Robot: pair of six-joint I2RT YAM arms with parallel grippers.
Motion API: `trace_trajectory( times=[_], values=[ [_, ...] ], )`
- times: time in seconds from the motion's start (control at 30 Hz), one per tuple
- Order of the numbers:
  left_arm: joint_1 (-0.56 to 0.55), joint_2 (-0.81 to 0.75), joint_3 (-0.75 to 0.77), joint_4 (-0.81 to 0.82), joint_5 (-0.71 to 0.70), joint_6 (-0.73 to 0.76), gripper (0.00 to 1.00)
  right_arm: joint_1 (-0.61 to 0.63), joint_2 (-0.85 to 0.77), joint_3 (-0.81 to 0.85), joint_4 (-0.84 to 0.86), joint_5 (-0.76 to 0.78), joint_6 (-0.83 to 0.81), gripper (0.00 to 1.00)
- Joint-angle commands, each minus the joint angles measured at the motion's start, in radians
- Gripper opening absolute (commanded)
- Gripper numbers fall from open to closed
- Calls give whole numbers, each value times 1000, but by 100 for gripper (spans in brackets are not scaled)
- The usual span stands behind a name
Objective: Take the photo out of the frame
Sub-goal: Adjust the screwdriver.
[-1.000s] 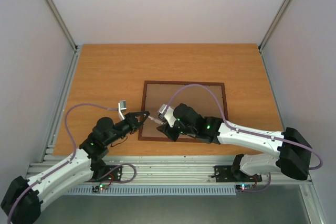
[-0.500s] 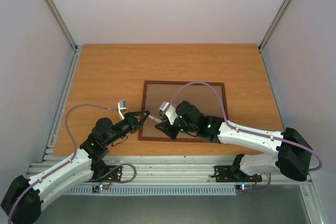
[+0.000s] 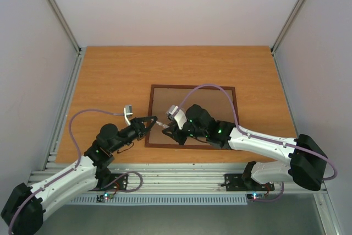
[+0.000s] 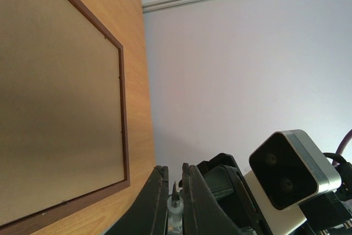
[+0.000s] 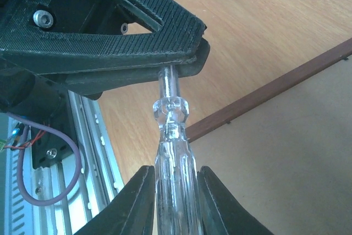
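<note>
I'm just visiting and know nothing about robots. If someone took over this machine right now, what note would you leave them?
Left hand: shut on the thin end of the clear-handled tool.
Right hand: fingers on either side of the tool's handle; whether they grip it is unclear.
Frame: face down on the table, brown back in place. Photo: not visible.
Done: nothing taken out yet; the tool sits between both hands, by the frame's near left corner.
Left: probably finish passing the tool, open the back, lift out the photo.
</note>
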Motion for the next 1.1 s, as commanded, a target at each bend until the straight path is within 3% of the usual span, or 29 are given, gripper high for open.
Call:
trace_trajectory(
  times=[0.0, 0.17, 0.3, 0.43, 0.8, 0.93, 1.07],
  values=[
    [-2, -1, -11, 55, 7, -6, 1, -13, -21, -10, 32, -25, 10, 23],
    [-3, 0, -12, 46, 7, -5, 0, -22, -17, -9, 31, -41, 5, 18],
    [-2, -10, -13, 0, -8, 11, 1, -35, -2, 2, -5, -50, -20, 2],
    [-2, -30, -11, -68, -39, 39, 14, -57, 6, 17, -68, -77, -51, 1],
    [21, -161, 233, -828, -346, 366, 36, -131, 131, 159, -402, -101, -217, 1],
    [51, -68, 320, -970, -387, 479, 44, -143, 186, 220, -484, -90, -274, 1],
    [93, 57, 353, -990, -348, 552, 50, -147, 246, 274, -540, -78, -340, 1]
  ],
)
